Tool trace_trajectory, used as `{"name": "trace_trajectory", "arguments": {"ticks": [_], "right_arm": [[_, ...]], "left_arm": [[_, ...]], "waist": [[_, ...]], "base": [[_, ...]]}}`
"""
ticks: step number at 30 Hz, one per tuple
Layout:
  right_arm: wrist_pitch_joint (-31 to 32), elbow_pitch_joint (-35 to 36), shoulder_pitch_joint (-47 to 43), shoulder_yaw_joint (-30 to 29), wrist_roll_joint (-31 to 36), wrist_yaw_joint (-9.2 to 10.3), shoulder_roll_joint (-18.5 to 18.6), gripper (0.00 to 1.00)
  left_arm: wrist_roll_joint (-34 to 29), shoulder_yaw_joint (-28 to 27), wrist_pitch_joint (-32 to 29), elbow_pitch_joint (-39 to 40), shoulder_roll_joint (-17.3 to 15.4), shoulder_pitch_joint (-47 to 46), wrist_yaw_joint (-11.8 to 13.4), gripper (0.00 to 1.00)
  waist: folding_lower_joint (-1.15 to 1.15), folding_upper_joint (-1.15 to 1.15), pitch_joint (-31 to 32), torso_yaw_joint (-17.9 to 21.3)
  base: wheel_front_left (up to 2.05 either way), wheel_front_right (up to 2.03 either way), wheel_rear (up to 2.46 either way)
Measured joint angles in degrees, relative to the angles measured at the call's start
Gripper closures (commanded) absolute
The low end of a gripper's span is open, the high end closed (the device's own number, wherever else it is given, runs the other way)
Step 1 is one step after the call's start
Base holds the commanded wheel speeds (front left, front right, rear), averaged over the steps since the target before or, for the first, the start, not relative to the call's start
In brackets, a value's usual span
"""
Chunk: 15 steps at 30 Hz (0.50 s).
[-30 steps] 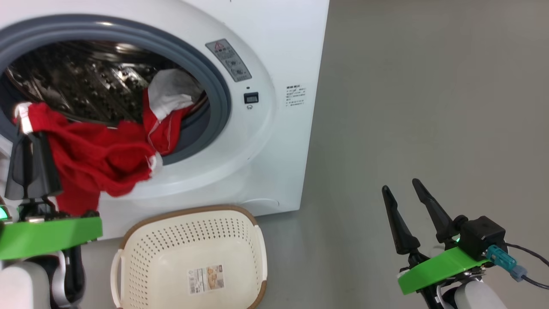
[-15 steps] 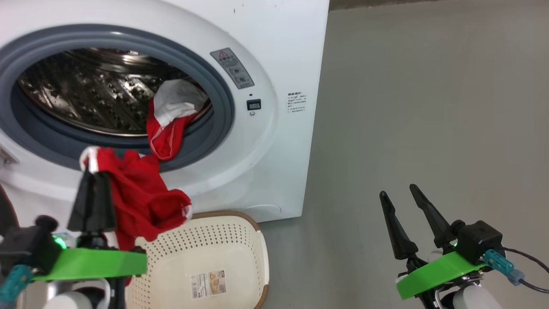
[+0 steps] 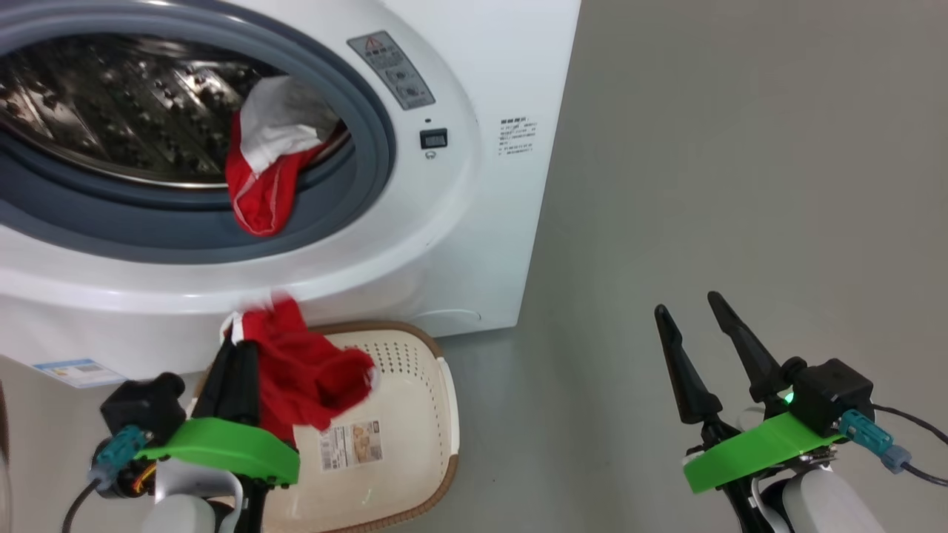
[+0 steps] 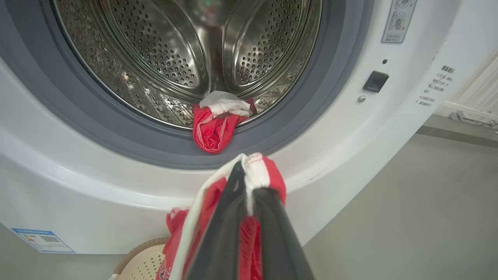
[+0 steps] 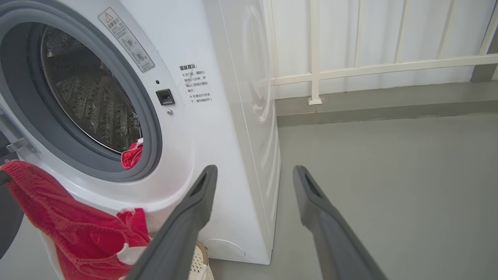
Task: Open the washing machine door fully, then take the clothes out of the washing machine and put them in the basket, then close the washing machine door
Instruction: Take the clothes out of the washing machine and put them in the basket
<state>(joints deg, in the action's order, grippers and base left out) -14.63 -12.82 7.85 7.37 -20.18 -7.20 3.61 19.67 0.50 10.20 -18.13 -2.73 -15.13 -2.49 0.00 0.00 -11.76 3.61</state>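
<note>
Red garment clamped, hanging over the basket.
Head view: my left fingers are shut on it, the basket below them; my right fingers stand apart, off to the side. Left wrist view: past my fingers a second garment drapes over the washing machine gasket. Right wrist view: my fingers gape beside the machine.

Notice headed "温馨提示" on the washing machine front

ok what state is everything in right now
washing machine: opening uncovered, drum exposed
left gripper: shut on held garment
held garment: hanging over basket
second garment: draped out over the gasket
basket: upright on floor
right gripper: open, empty
</note>
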Motion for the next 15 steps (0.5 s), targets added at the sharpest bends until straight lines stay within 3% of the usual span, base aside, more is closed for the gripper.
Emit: {"name": "trace_trajectory", "arguments": {"ticks": [15], "right_arm": [[0.0,0.8,4.8,0.2,0.0,0.0,-0.2,0.0]], "left_arm": [[2.6,2.7,0.5,-34.3,0.4,-16.7,-1.6,1.0]], "waist": [[0.0,0.0,-9.7,1.5]], "base": [[0.0,0.0,0.0]]}}
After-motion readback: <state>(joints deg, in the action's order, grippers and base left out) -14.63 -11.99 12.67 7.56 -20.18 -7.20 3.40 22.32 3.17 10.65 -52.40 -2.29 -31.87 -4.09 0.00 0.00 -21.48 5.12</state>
